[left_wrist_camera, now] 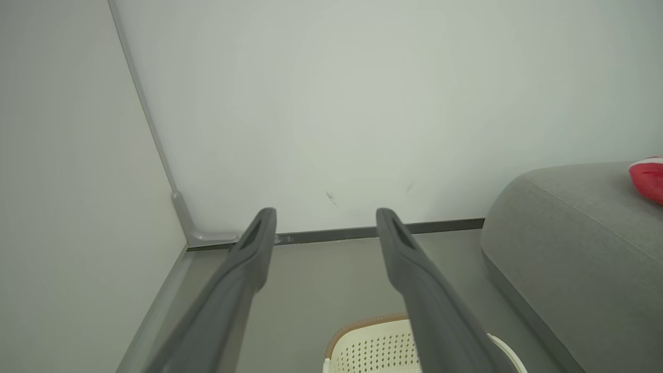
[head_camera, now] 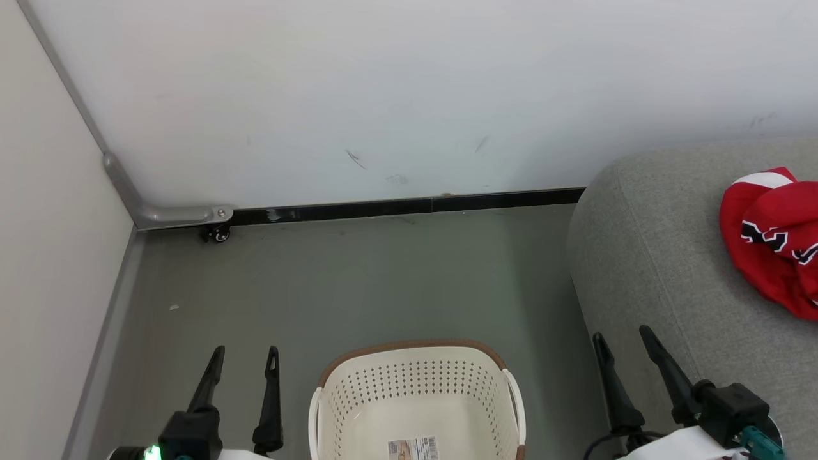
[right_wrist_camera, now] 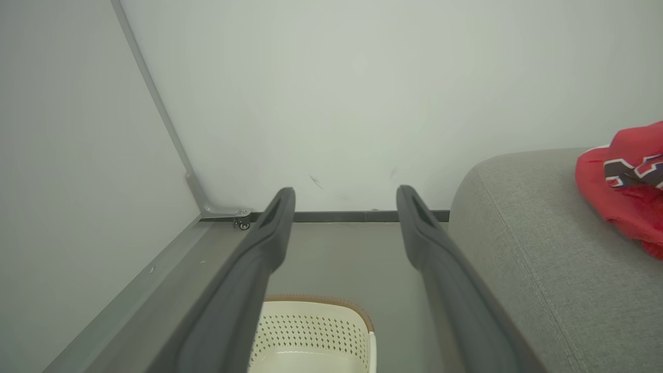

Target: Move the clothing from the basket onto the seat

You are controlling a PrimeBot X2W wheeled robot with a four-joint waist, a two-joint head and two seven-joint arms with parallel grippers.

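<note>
Right of the basket (head_camera: 415, 377), the clothing (head_camera: 776, 236) lies on the seat (head_camera: 645, 255). The left hand (head_camera: 246, 351) and right hand (head_camera: 621, 333) flank the basket, both spread and empty.

1. The basket (head_camera: 415, 377), cream-white with perforated walls and a brown rim, stands upright on the floor before me, with a paper label inside.
2. The seat (head_camera: 645, 255), light grey, stands right of the basket.
3. The clothing (head_camera: 776, 239), red with white trim, lies crumpled on the seat, well right of the basket.
</note>
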